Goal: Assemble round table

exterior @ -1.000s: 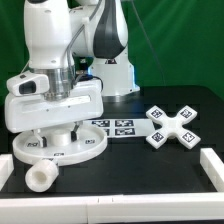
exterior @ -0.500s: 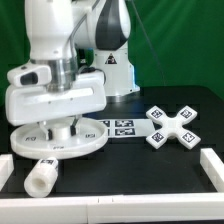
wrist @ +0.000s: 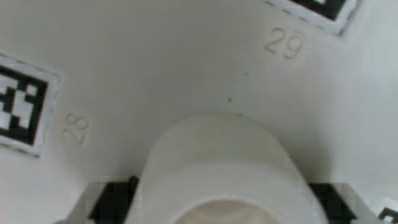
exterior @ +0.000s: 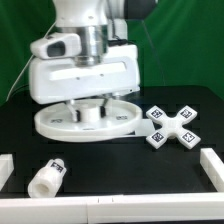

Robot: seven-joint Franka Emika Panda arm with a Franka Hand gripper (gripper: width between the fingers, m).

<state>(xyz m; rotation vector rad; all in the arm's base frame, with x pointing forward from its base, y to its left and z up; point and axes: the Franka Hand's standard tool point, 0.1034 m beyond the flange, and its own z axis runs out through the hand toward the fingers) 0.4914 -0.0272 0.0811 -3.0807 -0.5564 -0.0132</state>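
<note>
The gripper [exterior: 86,112] is clamped on the upward-pointing central hub [wrist: 222,170] of the large white rimmed round plastic disc [exterior: 120,119]. The disc is held level above the table, just beside the white cross-shaped base [exterior: 170,125]. The short white cylinder leg [exterior: 47,179] lies on its side, well apart, its long axis diagonal.

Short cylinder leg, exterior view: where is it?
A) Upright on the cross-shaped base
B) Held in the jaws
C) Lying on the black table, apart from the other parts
C: the short cylinder leg lies on its side on the table, clear of the round disc and cross-shaped base.
</note>
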